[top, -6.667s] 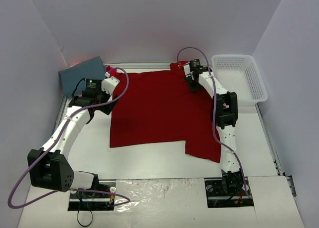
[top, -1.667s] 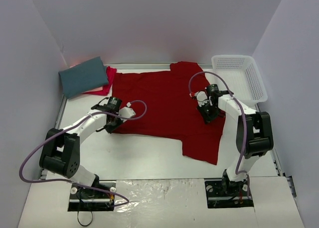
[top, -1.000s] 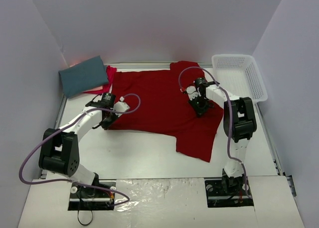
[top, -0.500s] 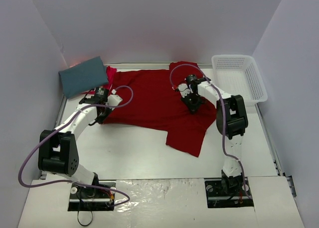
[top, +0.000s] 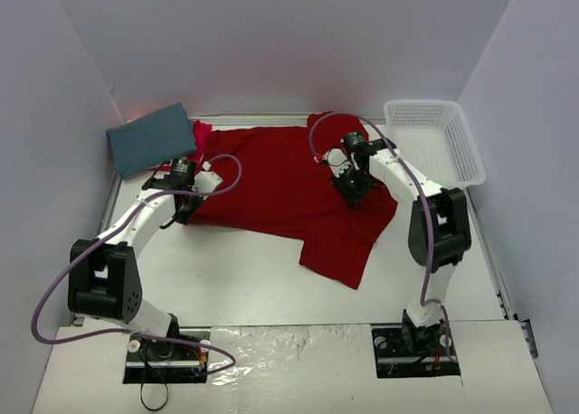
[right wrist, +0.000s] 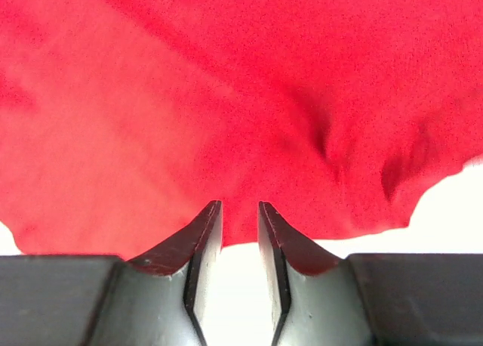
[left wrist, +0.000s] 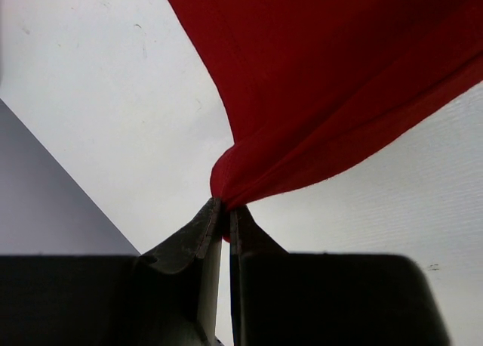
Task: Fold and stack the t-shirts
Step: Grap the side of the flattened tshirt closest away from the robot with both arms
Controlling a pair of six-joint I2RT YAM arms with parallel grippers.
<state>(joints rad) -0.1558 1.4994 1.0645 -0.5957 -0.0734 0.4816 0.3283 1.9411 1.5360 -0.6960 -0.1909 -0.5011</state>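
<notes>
- Three t-shirts lay on the surface [top: 253, 278]: one deep red shirt [top: 271, 179] spread mid-surface, one slate-teal shirt [top: 149, 138] folded far left, one pinkish-red shirt [top: 201, 129] peeking from beneath it.
- Two tools: left tool [left wrist: 224, 214] clamped the deep red shirt's edge; right tool [right wrist: 238, 210], fingers apart, hovered over its right side.
- One white mesh basket [top: 470, 156] stood far right.
</notes>
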